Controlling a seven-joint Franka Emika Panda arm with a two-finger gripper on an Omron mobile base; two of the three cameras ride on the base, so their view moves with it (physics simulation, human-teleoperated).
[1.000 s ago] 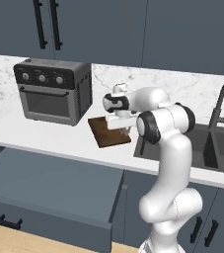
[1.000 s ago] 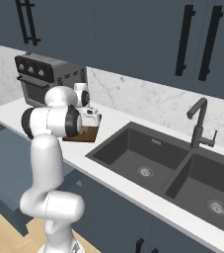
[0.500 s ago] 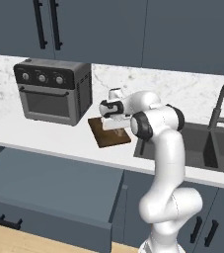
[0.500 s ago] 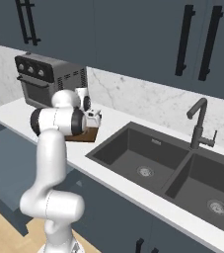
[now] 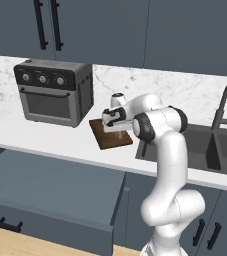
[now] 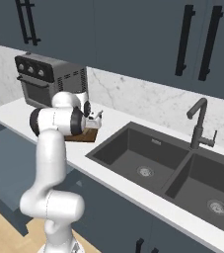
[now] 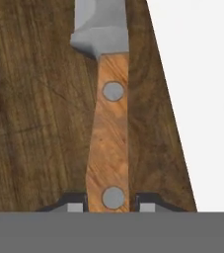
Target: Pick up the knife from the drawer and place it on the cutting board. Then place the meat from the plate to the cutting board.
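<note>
Hand view: one knife (image 7: 108, 123), wooden handle with two round rivets, grey blade running off the top edge. It lies over one cutting board (image 7: 39, 99), dark brown grain; contact with the wood cannot be judged from here. The hand (image 7: 108, 207) has its two fingertips (image 7: 74, 207) pinched onto the butt of the handle, one on each side, no gap to the wood of the handle.

Left base view: hand (image 5: 116, 124) sits low over the cutting board (image 5: 105, 137), which lies flat on the white worktop (image 5: 45, 140) just right of one toaster oven (image 5: 54, 92). One drawer (image 5: 50, 192) stands pulled out below the worktop.

Right base view: one double sink (image 6: 182, 178) with one faucet (image 6: 198, 123), well right of the board (image 6: 81, 136).
</note>
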